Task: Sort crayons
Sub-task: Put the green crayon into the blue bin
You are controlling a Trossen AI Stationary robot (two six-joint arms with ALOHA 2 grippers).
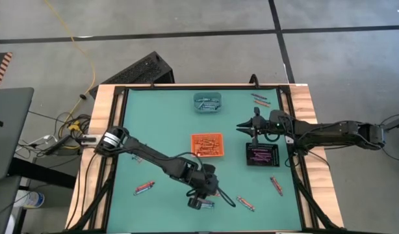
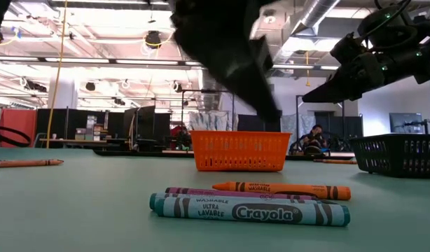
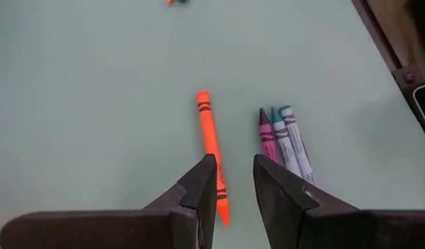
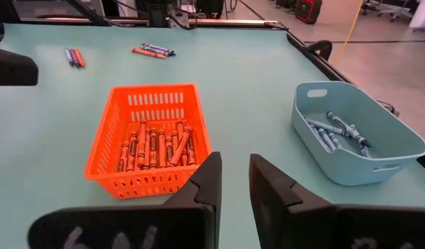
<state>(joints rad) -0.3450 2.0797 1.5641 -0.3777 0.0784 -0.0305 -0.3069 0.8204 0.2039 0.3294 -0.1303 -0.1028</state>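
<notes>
Hovering low over the front of the teal table (image 1: 141, 130), the left gripper (image 3: 233, 181) has its jaws slightly parted and empty, lined up above a thin orange wax crayon (image 3: 211, 149) beside a pink, teal and blue trio, probably to grab it for the orange mesh basket (image 4: 151, 111). Loose crayons lie scattered; sorted ones fill baskets. The right gripper (image 4: 233, 181) waits near the black basket (image 1: 262, 155), a bit open, holding nothing.

Orange tray (image 1: 206, 145), teal tray (image 1: 207, 102), black tray (image 1: 262, 155), green table (image 1: 154, 123)
</notes>
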